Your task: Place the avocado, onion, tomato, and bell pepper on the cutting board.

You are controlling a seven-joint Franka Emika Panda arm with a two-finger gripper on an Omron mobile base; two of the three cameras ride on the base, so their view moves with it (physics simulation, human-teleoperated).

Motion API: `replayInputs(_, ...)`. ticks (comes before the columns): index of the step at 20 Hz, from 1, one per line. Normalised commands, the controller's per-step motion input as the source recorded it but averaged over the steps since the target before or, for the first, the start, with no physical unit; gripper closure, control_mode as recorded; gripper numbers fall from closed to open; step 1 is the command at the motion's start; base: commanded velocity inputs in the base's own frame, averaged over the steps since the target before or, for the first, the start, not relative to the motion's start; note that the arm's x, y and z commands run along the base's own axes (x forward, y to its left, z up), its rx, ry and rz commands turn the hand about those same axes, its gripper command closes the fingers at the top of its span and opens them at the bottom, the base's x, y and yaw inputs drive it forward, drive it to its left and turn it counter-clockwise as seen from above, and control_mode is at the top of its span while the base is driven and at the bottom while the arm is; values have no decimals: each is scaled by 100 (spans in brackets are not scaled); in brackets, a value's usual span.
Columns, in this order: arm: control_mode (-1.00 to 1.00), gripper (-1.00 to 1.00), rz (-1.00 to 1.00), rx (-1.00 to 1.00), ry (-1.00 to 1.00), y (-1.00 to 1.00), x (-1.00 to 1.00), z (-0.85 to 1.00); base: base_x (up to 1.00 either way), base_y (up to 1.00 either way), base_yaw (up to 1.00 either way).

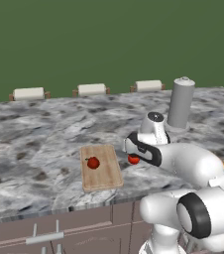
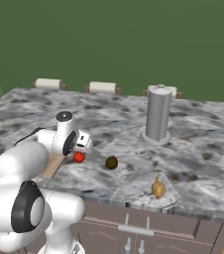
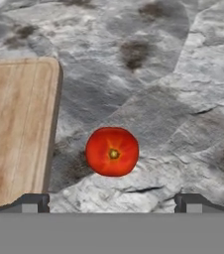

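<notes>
Grey marbled counter [image 2: 203, 144]. Wooden cutting board [image 1: 100, 167] near front edge; red bell pepper [image 1: 93, 162] on board. Red tomato [image 3: 112, 151] on counter just off board's 3 o'clock side. Dark avocado [image 2: 112, 162] at 3 o'clock of tomato. Tan onion [image 2: 157, 188] near front edge. Grey cylinder [image 2: 158, 118] toward 12 o'clock.

Board [image 1: 103, 173]: we list a flat pale wooden rectangle with visible grain, lying on the marble counter.
Pepper [image 1: 93, 162]: small, red, resting on the board.
Tomato [image 3: 112, 151]: red, round, on the counter just beside the board's edge.
Avocado [image 2: 111, 162]: dark olive oval, near the tomato.
Onion [image 2: 157, 188]: tan bulb, pointed stem up, near the counter's front edge.
</notes>
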Motion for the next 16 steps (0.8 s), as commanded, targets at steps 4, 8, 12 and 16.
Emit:
replayInputs(4, -100, -100, 0, 0, 7, 0, 7, -21, 0, 0, 0)
replayInputs(8, -100, -100, 0, 0, 6, 0, 13, -17, 0, 0, 0)
replayInputs(12, -100, -100, 0, 0, 4, 0, 13, -15, 0, 0, 0)
replayInputs(16, -100, -100, 0, 0, 2, 0, 15, -15, 0, 0, 0)
